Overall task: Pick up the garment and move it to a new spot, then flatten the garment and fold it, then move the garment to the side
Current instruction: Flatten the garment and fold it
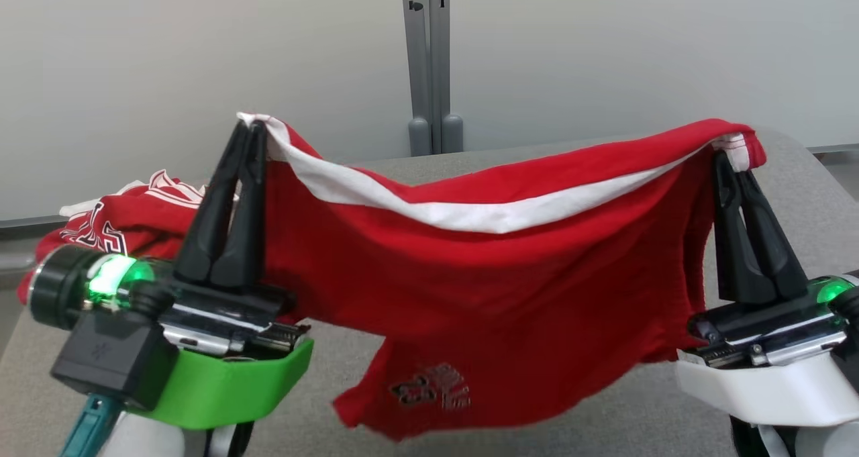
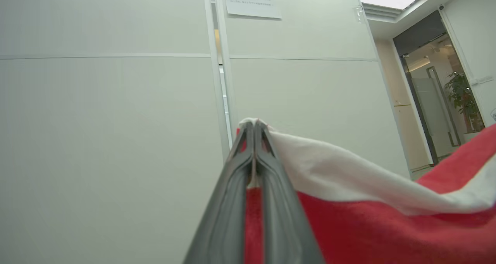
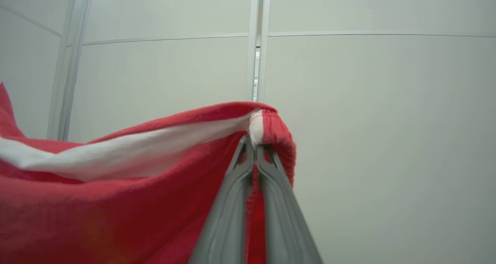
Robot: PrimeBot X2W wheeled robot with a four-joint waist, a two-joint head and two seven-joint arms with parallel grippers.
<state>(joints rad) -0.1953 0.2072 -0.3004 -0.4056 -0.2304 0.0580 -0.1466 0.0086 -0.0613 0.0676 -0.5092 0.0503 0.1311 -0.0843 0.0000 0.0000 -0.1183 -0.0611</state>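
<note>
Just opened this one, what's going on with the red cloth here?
The robot is holding a red garment up by its white-banded top edge, with the left gripper shut on one corner and the right gripper shut on the other. The cloth sags between them and hangs above the grey table. A second red garment lies crumpled behind the left gripper. Nothing is flattened or folded yet.

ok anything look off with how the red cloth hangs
The red garment with a white band sags between the left end effector and right end effector, and its hem hangs lopsided, lowest at the printed corner. More red printed cloth lies bunched on the grey table behind the left one; same garment or not, I cannot tell.
</note>
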